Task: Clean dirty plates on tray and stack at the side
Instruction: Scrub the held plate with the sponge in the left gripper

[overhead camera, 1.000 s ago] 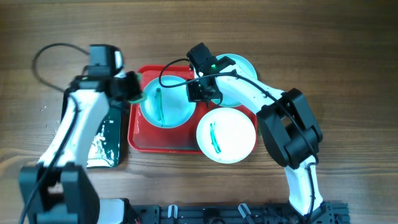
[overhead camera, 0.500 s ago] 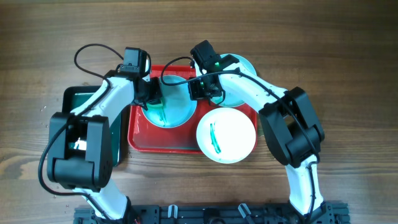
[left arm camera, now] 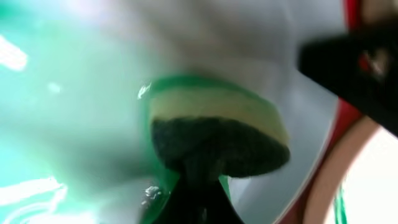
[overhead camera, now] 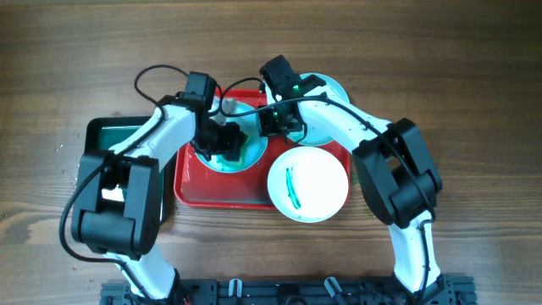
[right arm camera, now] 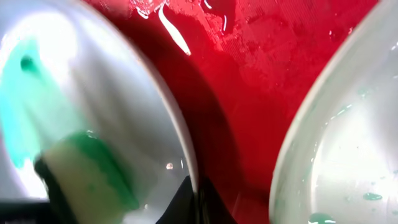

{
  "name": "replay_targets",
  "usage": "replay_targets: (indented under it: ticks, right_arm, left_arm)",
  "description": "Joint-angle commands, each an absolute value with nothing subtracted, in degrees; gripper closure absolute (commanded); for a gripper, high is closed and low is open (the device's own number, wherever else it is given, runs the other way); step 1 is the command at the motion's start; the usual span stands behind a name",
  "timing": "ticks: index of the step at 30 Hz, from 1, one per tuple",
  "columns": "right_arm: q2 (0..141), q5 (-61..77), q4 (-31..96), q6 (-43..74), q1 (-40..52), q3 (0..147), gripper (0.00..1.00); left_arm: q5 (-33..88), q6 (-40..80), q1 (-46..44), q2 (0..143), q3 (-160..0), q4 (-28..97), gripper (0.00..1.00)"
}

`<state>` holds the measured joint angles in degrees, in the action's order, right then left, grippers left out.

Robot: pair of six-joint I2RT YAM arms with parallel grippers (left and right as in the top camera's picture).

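- The left hand [overhead camera: 222,140] was beside the tray's left edge a second ago; it now sits over the left plate [overhead camera: 252,149], hiding the green streak that showed there.
- It is pressed together on a sponge [left arm camera: 217,124], yellow with a dark scouring side, which lies against the plate's wet, green-smeared inside.
- The right hand [overhead camera: 273,127] has not moved: its fingers are pressed together, pinching that same plate's right rim.
- Partly hidden by the left arm, the black tub [overhead camera: 89,135] left of the tray shows its teal liquid.
- The red tray [overhead camera: 190,191] is mid-tabletop, wet in the right wrist view. It holds the left plate and the far plate [overhead camera: 333,90], apart from each other with bare red between them.
- The near plate [overhead camera: 308,185], unchanged, overhangs the tray's near right corner and carries a short green streak [overhead camera: 292,186].
- The tabletop [overhead camera: 474,85] is brown wood grain.
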<state>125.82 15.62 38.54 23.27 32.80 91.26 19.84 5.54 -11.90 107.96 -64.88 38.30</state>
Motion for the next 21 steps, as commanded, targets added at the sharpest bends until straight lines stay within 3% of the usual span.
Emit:
replay_targets:
  ticks: [1,6,10,12,18,21]
  right_arm:
    - [125.47,16.82,38.61,22.52,32.75,91.37,0.96]
    - [125.47,16.8,38.61,22.5,32.75,91.37,0.96]
    - [125.47,16.6,38.61,22.55,32.75,91.37,0.96]
    - [125.47,16.58,38.61,22.52,32.75,91.37,0.96]
    - [125.47,16.6,38.57,22.65,32.75,91.37,0.96]
    - [125.47,16.62,38.59,22.63,32.75,91.37,0.96]
  left_arm:
    - [-3.68,21.02,-9.43,109.3,-64.47,31.9,0.96]
    - [-11.25,23.22,-9.41,109.32,-64.47,24.1,0.96]
    - [-9.8,23.2,-9.63,109.32,-64.47,26.81,0.96]
    - [-5.93,22.2,-9.61,109.32,-64.47,31.46,0.96]
    - [25.19,-3.95,-9.63,109.3,-64.47,45.91,0.96]
    - [27.44,-6.02,-9.63,109.3,-64.47,45.74,0.96]
